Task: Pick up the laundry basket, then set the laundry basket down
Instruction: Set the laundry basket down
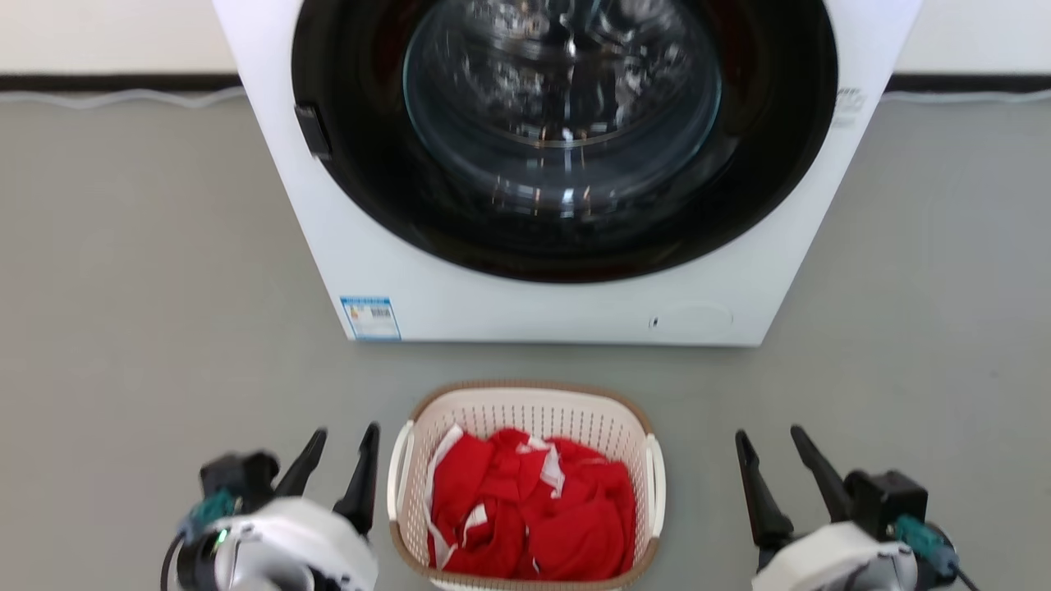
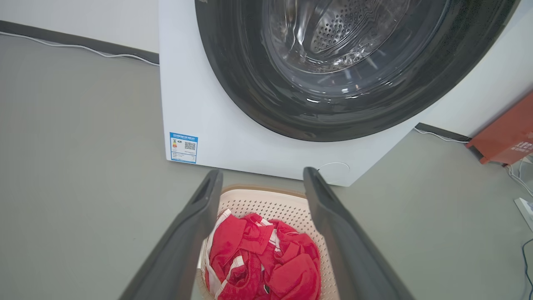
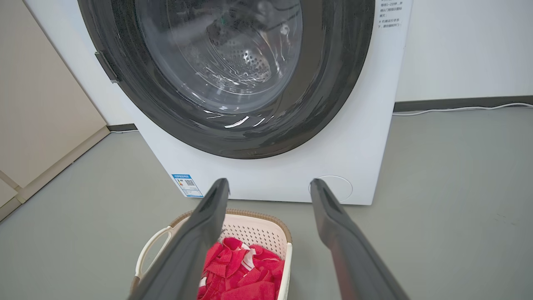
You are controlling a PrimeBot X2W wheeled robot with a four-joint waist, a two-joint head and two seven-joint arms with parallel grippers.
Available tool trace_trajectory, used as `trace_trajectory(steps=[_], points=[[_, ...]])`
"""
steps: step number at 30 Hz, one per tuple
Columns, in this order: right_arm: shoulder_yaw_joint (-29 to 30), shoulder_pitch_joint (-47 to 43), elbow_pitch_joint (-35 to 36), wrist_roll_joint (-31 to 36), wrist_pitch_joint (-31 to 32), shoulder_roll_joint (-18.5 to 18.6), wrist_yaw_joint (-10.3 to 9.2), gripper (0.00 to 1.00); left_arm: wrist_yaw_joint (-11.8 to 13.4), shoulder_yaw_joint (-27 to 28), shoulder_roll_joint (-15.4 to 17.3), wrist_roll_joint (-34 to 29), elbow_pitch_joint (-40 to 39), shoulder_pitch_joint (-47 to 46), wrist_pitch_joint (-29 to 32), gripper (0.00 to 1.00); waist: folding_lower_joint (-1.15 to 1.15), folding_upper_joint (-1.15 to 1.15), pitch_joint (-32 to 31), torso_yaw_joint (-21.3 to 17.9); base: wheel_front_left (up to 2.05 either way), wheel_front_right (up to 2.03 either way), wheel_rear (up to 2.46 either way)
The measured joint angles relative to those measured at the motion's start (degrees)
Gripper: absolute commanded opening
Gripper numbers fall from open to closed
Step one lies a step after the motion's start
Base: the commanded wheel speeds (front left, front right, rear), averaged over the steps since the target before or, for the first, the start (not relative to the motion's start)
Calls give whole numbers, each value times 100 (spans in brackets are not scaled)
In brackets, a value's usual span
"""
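The basket (image 1: pixel 525 386) sits on the floor (image 1: pixel 148 328) just before the washer (image 1: pixel 460 304), clothes (image 1: pixel 534 509) inside, apparently not yet lifted. Left gripper (image 1: pixel 346 431) and right gripper (image 1: pixel 768 432) wait further back, fingers apart, empty; pick-up and set-down remain

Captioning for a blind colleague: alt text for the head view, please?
A cream laundry basket holding red cloth sits on the grey floor before a white washer, with the open left gripper and open right gripper either side.
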State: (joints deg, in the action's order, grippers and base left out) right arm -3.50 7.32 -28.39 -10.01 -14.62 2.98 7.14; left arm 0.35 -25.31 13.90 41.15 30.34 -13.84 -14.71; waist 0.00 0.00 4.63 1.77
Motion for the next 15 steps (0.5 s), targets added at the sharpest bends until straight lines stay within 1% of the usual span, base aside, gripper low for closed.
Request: trace_trajectory(steps=[6,10,11,13,15], points=[[-4,-535,272,-68,0,-8,0,100,116,522,-105,-342,-444,875,0,100,0,0,-444,-75,0,0,0],[-3,-780,470,-68,0,-15,0,100,114,839,-164,-586,-795,1255,5,100,0,0,-612,-185,0,0,0],[2,-893,636,-65,0,-18,0,100,109,1006,-205,-680,-995,1378,5,100,0,0,-661,-240,0,0,0],[4,-994,762,-65,0,-21,0,100,107,1165,-269,-756,-1179,1521,5,100,0,0,-702,-291,0,0,0],[16,-1100,884,-62,0,-26,0,100,53,1294,-319,-873,-1314,1686,5,100,0,0,-740,-340,0,0,0]])
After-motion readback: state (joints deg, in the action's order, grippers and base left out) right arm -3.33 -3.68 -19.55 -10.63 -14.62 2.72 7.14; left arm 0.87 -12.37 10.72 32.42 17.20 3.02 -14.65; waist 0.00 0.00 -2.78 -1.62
